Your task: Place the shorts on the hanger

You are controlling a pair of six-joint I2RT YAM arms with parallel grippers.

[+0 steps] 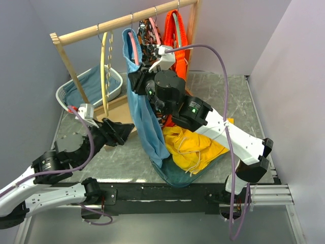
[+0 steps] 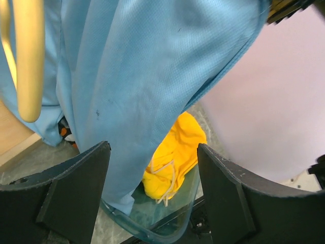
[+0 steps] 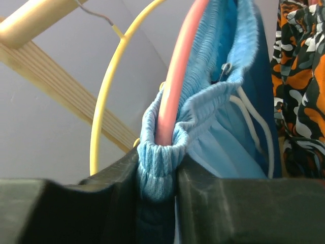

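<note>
A yellow hanger (image 3: 93, 147), an orange-and-black patterned garment (image 1: 147, 33) and an orange-red garment (image 1: 179, 40) hang from a wooden rail (image 1: 96, 29) at the back of a grey marbled table (image 1: 233, 101). A white laundry basket (image 1: 62, 96) holding blue cloth (image 1: 91, 84) sits by the rack's left post. A yellow garment (image 1: 195, 147) lies in a dark teal plastic tub near the front edge.

Left arm (image 1: 51, 192), 8 o'clock in overhead view: is showing white shells and black round joint housings. Right arm (image 1: 226, 131), 4 o'clock: is wearing the same colours, with a lilac cable (image 1: 224, 68) looping over it and green status lights (image 1: 193, 110) glowing on its black joints. Left gripper (image 2: 152, 146): is showing matte black, wedge-shaped fingers (image 2: 76, 188).
</note>
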